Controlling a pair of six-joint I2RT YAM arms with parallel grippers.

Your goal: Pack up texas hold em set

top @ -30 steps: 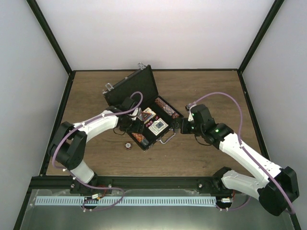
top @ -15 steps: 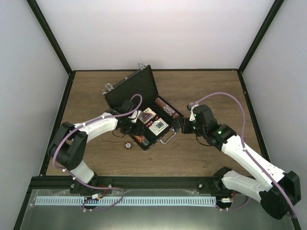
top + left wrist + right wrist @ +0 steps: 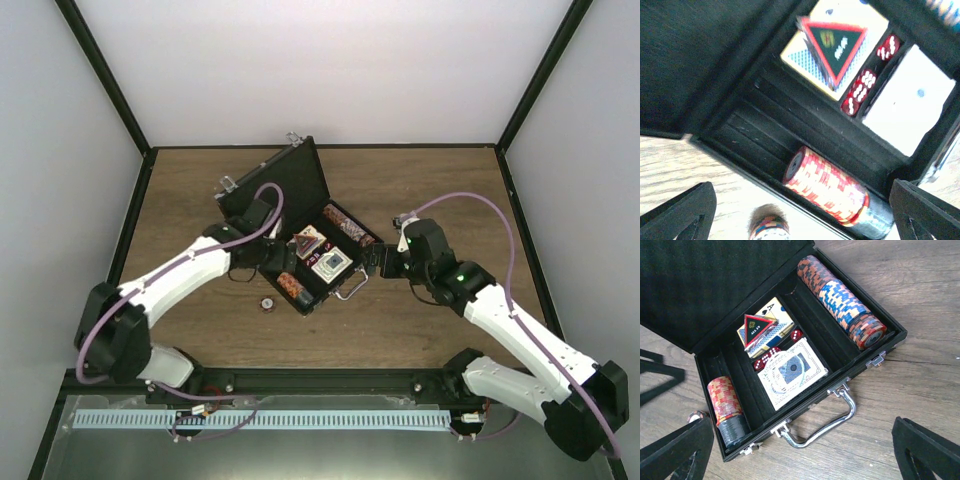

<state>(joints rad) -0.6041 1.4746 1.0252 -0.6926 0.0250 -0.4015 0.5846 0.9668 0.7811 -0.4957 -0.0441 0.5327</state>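
The black case (image 3: 322, 262) lies open mid-table, its lid (image 3: 272, 188) raised at the far left. Inside are two card decks (image 3: 792, 372), a red-black triangle (image 3: 759, 326) on the far deck, red dice (image 3: 860, 91), a brown-blue chip stack (image 3: 841, 301) in the right slot and a red-and-dark stack (image 3: 726, 405) in the left slot. A loose multicoloured disc (image 3: 267, 302) lies on the table beside the case's left wall. My left gripper (image 3: 800, 220) is open and empty above the left slot. My right gripper (image 3: 800, 455) is open and empty, just off the silver handle (image 3: 827, 426).
The case's latches (image 3: 877, 360) hang open on its front wall. The wooden table (image 3: 430, 190) is bordered by a black frame and white walls. The left arm (image 3: 190, 265) reaches in from the left, the right arm (image 3: 500, 310) from the right.
The left arm has stretched out and its gripper has pulled back a little toward the case's left wall. The right gripper has stayed nearly still beside the handle.
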